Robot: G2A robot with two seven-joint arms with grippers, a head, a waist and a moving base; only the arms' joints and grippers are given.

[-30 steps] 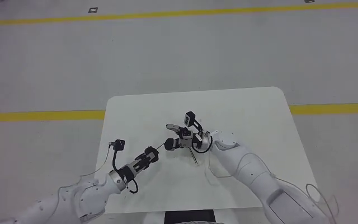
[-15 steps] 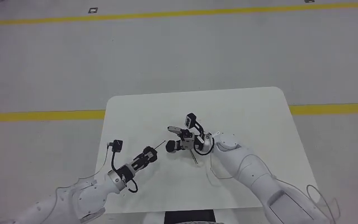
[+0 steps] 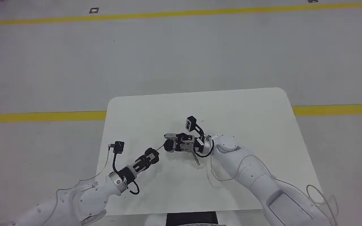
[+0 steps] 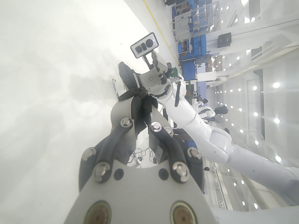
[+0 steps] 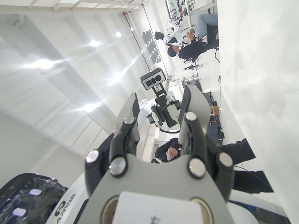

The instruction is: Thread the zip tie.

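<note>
Light grey finger shells with black ribbed pads are forming the left gripper (image 4: 141,104) and the right gripper (image 5: 161,94) alike. Just behind the jaws, black curved linkage bars (image 4: 116,138) are showing round silver screws (image 4: 126,122) — further back, two brass-coloured discs (image 4: 101,213) are sitting in the grey base. Glossy white rounded arm shells (image 4: 201,127) are carrying thin black cables (image 3: 114,164), and a small black camera box (image 4: 144,45) is standing on a stalk beside the right jaws.

White table (image 3: 243,113), black zip tie (image 3: 162,148) (yellow floor stripes (image 3: 169,14)).
</note>
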